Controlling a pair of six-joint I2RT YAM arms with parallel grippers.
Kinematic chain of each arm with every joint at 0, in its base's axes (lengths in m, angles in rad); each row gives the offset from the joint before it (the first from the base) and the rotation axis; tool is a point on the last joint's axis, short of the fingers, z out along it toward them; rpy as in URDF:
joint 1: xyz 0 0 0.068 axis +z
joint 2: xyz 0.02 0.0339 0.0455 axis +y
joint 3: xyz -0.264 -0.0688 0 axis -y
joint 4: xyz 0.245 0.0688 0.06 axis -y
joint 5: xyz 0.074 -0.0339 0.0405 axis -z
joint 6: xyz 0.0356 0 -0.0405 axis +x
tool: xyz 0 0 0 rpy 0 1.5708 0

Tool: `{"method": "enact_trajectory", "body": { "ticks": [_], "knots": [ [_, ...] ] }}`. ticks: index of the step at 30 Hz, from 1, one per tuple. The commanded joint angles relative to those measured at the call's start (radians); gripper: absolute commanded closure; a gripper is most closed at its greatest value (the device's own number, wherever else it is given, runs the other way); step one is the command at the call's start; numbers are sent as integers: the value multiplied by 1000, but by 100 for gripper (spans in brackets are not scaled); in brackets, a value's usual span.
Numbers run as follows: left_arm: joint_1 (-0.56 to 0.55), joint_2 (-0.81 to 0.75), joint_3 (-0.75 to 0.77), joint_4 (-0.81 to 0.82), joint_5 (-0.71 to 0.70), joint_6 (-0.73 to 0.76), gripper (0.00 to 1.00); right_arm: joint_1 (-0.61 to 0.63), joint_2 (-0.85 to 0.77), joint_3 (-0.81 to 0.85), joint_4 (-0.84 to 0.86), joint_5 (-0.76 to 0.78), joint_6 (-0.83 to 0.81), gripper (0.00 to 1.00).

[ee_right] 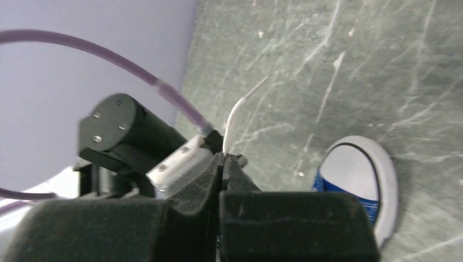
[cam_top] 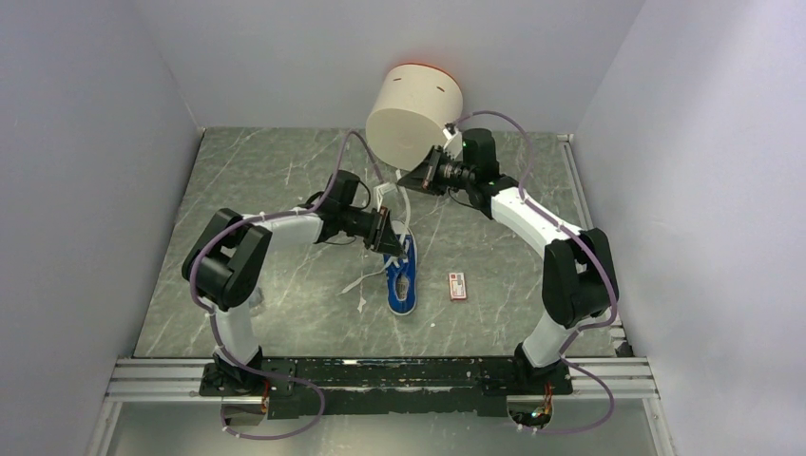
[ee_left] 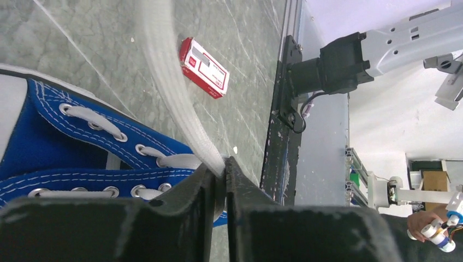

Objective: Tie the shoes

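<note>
The blue sneaker point(cam_top: 404, 277) lies on the table, toe away from the arms' bases. My left gripper point(cam_top: 385, 231) is just above its upper end, shut on a white lace point(ee_left: 169, 82) right beside the eyelets; the shoe point(ee_left: 82, 142) fills the left of the left wrist view, under the gripper point(ee_left: 225, 164). My right gripper point(cam_top: 411, 180) is higher and farther back, shut on a white lace near its tip point(ee_right: 235, 117). In the right wrist view the gripper point(ee_right: 224, 155) is next to the left arm's wrist point(ee_right: 128, 136), with the white toe cap point(ee_right: 357, 174) to the right. Another lace point(cam_top: 366, 280) trails left of the shoe.
A small red-and-white packet point(cam_top: 458, 285) lies flat just right of the shoe and shows in the left wrist view point(ee_left: 203, 67). A large white cylinder point(cam_top: 414, 114) hangs over the back of the table. Grey walls close in both sides, and rails point(cam_top: 380, 375) run along the near edge.
</note>
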Motion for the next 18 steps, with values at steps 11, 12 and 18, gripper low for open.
{"method": "enact_trajectory", "body": {
  "ticks": [11,12,18],
  "knots": [
    [2,20,112,-220,-24,131,92,-20,223,121,-451,-73,-503,91],
    [4,26,120,-230,-23,131,92,-28,230,153,-522,8,-545,79],
    [12,45,128,-251,-35,124,91,-110,105,120,-637,238,-667,24]
  ]
}}
